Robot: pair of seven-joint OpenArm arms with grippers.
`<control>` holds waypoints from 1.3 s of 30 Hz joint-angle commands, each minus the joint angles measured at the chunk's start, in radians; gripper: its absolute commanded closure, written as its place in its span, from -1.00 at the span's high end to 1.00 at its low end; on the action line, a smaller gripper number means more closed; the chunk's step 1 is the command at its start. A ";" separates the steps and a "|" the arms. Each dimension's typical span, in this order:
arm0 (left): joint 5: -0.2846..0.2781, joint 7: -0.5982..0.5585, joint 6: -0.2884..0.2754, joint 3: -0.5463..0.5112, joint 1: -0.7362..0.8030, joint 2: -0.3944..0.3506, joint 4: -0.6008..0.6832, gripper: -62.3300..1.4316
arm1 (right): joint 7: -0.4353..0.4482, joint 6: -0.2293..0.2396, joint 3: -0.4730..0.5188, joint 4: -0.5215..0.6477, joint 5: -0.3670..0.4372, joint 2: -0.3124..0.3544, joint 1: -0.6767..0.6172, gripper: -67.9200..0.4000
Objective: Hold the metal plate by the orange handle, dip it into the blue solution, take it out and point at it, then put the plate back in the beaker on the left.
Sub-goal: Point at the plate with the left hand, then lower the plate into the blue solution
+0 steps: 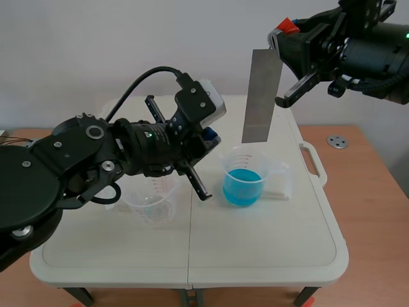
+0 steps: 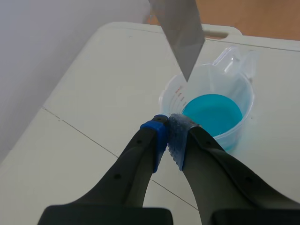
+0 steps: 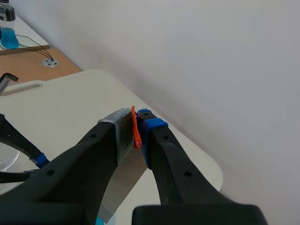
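Note:
My right gripper [image 1: 280, 39] is raised at the back right, shut on the orange handle [image 1: 285, 25] of the metal plate [image 1: 262, 96]. The grey plate hangs upright, its lower edge just above the beaker of blue solution [image 1: 243, 179]. In the right wrist view the orange handle [image 3: 136, 127] is pinched between my fingers, with the plate [image 3: 123, 180] below. My left gripper [image 1: 209, 135] is shut on nothing, its tips [image 2: 168, 126] pointing toward the plate [image 2: 180, 33] and the blue beaker [image 2: 213, 112]. An empty clear beaker [image 1: 150, 201] stands under the left arm.
The white folding table [image 1: 255, 249] has a carry handle [image 1: 313, 160] at its right edge. A small metal disc [image 1: 337, 141] lies on the wooden surface to the right. A bottle of blue liquid [image 3: 7, 30] stands farther off in the right wrist view.

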 commanded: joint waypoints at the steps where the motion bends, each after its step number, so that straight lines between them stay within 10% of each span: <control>1: -0.016 -0.010 0.007 -0.039 0.024 -0.047 0.029 -0.91 | 0.016 0.006 0.002 0.017 0.014 0.002 0.014 -0.95; 17: -0.253 -0.173 0.007 -0.483 0.613 -0.412 0.475 -0.91 | 0.019 0.006 0.002 0.017 0.015 0.002 0.014 -0.95; 29: -0.310 -0.331 0.003 -0.823 1.107 -0.357 0.581 -0.91 | 0.031 0.006 -0.026 -0.031 0.014 0.002 0.014 -0.95; 39: -0.302 -0.306 -0.005 -0.889 1.215 -0.183 0.581 -0.91 | 0.129 0.006 -0.048 -0.141 -0.062 -0.001 0.014 -0.95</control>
